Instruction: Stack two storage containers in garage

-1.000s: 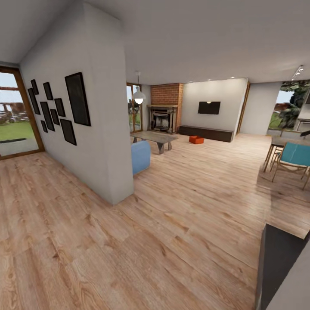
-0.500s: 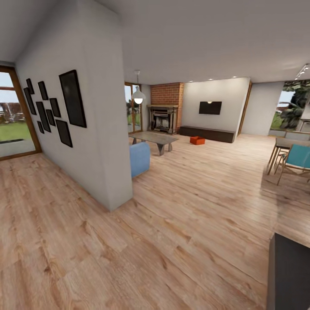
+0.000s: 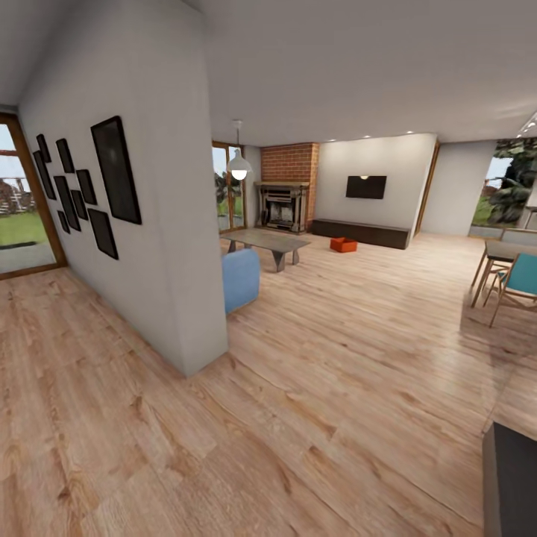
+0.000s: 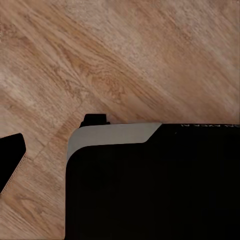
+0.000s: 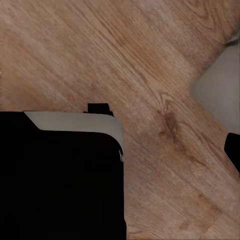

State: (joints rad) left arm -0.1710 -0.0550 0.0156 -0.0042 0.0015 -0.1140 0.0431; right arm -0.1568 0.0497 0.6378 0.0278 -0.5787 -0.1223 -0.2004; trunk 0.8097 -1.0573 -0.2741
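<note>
Far ahead in the head view lies the living room, with its brick fireplace (image 3: 287, 190), black TV (image 3: 366, 187) and long low dark cabinet (image 3: 362, 233). One small orange-red storage container (image 3: 343, 245) sits on the light wood plank floor (image 3: 335, 358) just in front of that cabinet. I cannot make out a second container from here. The left wrist view looks down at my black and grey base (image 4: 150, 185) over the planks, and the right wrist view shows the same base (image 5: 60, 175).
A white partition wall (image 3: 149, 224) hung with black frames juts out at the left, with a blue seat (image 3: 241, 277) and a grey coffee table (image 3: 267, 240) behind it. A teal chair stands at the right. A dark surface (image 3: 514, 485) fills the lower right corner.
The whole head view has shifted: the camera moved forward, so the partition wall looms larger and the dark surface at lower right slides out. Nothing in the room has moved.
</note>
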